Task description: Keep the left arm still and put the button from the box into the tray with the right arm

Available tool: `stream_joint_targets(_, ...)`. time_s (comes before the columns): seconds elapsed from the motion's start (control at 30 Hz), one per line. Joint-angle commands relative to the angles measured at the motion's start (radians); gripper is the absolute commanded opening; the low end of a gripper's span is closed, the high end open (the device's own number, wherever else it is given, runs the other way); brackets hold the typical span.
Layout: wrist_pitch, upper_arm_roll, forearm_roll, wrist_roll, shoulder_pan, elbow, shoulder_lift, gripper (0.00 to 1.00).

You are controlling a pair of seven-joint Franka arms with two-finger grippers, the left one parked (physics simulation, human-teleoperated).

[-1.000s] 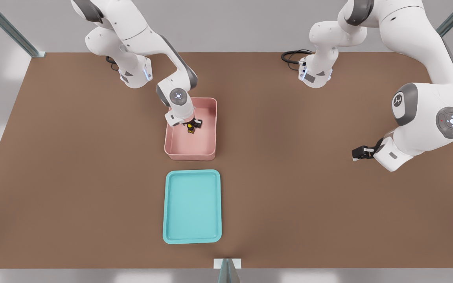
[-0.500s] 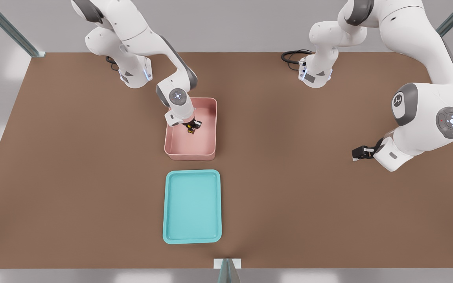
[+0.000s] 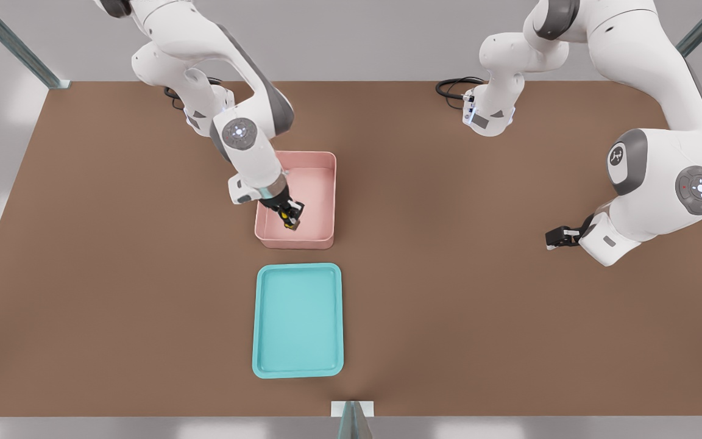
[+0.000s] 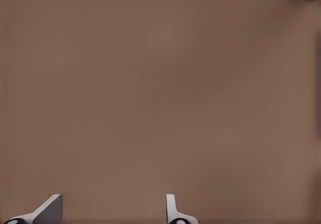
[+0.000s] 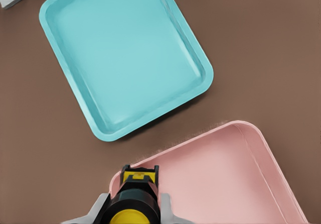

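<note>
We see a plain brown surface (image 3: pixel 509 317) before grey walls. Our tool (image 3: pixel 290 219) grips the button (image 3: pixel 290 224), lifted above the near end of the pink box (image 3: pixel 325 201). The teal tray (image 3: pixel 299 366) lies just beyond the box.

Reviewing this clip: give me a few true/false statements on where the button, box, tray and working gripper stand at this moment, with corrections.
1. The button is held between the jaws of the gripper. True.
2. The button lies in the tray. False: the tray holds nothing; the button is in the gripper, over the box.
3. The tray sits nearer the camera than the box in the front view. True.
4. The box and tray touch each other. False: a strip of brown table shows between them.
5. The gripper hangs above the tray. False: it is over the box, near the wall facing the tray.
</note>
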Motion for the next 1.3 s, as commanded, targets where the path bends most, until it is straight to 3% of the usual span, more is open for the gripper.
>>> stream_joint_targets(0.0,-0.199,-0.004,-0.014,0.025,-0.052,0.095,0.051,0.41)
stream_joint_targets(0.37,-0.337,-0.008,-0.007,0.072,-0.126,0.734,0.559,0.42)
stream_joint_targets(0.53,-0.296,-0.016,-0.008,0.086,-0.130,0.867,0.734,0.42)
stream_joint_targets(0.7,-0.177,0.002,-0.008,0.083,-0.139,0.869,0.789,0.42)
stream_joint_targets(0.73,-0.176,0.004,-0.008,0.082,-0.139,0.869,0.789,0.47)
stream_joint_targets(0.8,-0.176,0.005,-0.014,0.068,-0.147,0.869,0.787,1.00)
stream_joint_targets(0.9,-0.240,-0.005,-0.018,0.031,-0.149,0.862,0.731,1.00)
stream_joint_targets(0.97,-0.437,-0.005,-0.007,-0.263,-0.185,0.740,0.521,1.00)
stream_joint_targets(1.0,-0.504,-0.047,-0.004,-0.565,-0.224,0.616,0.412,1.00)
stream_joint_targets(1.03,-0.673,-0.200,-0.001,-0.939,-0.224,0.602,0.332,1.00)
stream_joint_targets(1.07,-0.751,-0.295,0.007,-1.095,-0.247,0.557,0.254,1.00)
stream_joint_targets(1.13,-0.509,-0.298,0.027,-1.109,-0.290,0.187,0.028,1.00)
stream_joint_targets(1.27,-0.483,-0.305,0.028,-1.107,-0.291,0.171,0.011,1.00)
